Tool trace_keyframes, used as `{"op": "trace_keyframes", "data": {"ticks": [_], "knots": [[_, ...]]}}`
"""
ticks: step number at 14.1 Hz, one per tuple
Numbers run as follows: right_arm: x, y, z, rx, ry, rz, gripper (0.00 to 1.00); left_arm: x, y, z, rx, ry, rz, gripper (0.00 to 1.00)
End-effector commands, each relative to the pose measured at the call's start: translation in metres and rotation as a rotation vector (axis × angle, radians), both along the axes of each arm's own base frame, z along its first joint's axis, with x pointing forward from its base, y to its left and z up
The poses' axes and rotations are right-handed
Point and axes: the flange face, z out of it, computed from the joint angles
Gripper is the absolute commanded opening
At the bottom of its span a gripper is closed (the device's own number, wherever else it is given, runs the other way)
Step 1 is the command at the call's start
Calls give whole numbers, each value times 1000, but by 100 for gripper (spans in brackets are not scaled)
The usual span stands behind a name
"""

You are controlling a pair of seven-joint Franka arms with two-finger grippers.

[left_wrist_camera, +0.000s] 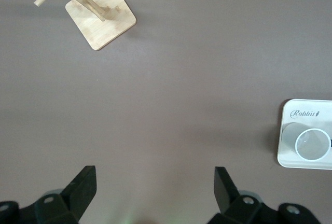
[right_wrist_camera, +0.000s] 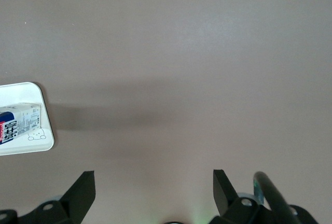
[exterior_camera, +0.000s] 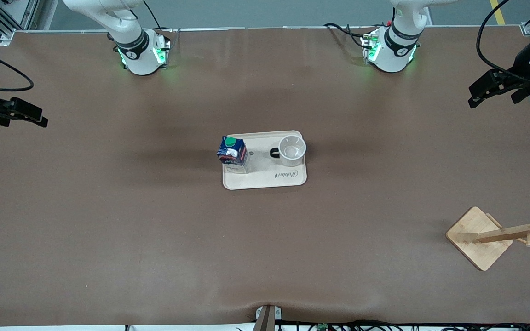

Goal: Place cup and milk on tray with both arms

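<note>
The cream tray (exterior_camera: 265, 178) lies at the middle of the table. The dark blue milk carton (exterior_camera: 233, 153) with a green cap stands on it at the right arm's end. The white cup (exterior_camera: 291, 150) stands upright on it at the left arm's end, its black handle toward the milk. My left gripper (exterior_camera: 475, 95) hangs open and empty over the table's edge at the left arm's end. My right gripper (exterior_camera: 38, 119) hangs open and empty over the right arm's end. The left wrist view shows my open left gripper (left_wrist_camera: 154, 182), the tray (left_wrist_camera: 291, 157) and the cup (left_wrist_camera: 313, 144). The right wrist view shows my open right gripper (right_wrist_camera: 153, 185), the tray (right_wrist_camera: 21, 92) and the milk (right_wrist_camera: 19, 124).
A wooden mug rack with a square base (exterior_camera: 476, 236) and pegged post stands near the front camera at the left arm's end; it also shows in the left wrist view (left_wrist_camera: 101, 19). The brown table top (exterior_camera: 154, 230) surrounds the tray.
</note>
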Motion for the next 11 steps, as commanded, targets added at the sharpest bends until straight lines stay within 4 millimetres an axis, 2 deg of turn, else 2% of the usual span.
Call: {"op": "trace_keyframes", "data": {"ticks": [1,2,3,11], "knots": [[-5,-5,8,-18,-10,-20,100,-3,0,5,-5,-11,-4,100],[-5,-6,8,-16,-7,-23,100,-3,1,6,-5,-7,-10,100],[-6,-17,8,-11,-6,-44,100,-4,0,4,-4,0,-12,100],[-6,-27,16,-10,-21,-61,100,-3,-2,0,5,18,-12,100]]}}
